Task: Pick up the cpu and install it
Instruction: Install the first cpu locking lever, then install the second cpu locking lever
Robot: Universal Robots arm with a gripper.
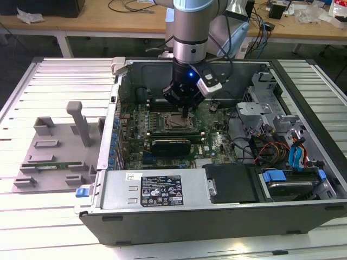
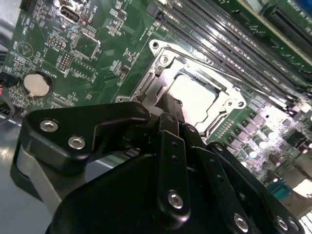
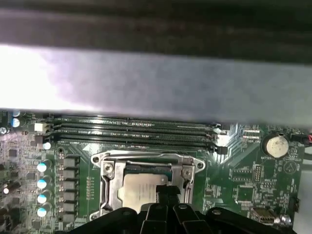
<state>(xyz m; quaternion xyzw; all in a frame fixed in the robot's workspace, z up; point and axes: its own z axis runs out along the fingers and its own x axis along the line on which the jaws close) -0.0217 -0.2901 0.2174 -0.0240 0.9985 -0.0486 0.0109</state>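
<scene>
Cpu (image 3: 140, 191) already seated in the socket frame (image 3: 108, 181), gripper (image 1: 186, 111) just above, fingers closed on nothing.

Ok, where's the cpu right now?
The cpu lies inside the socket frame on the green motherboard, directly below the gripper, near the middle of the open case in the exterior view.

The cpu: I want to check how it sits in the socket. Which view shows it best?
The second wrist view: the cpu lies pale inside the socket frame, mostly unobstructed. In the first wrist view the tool overlaps its edge. The exterior view shows only a small patch beneath the tool.
</scene>
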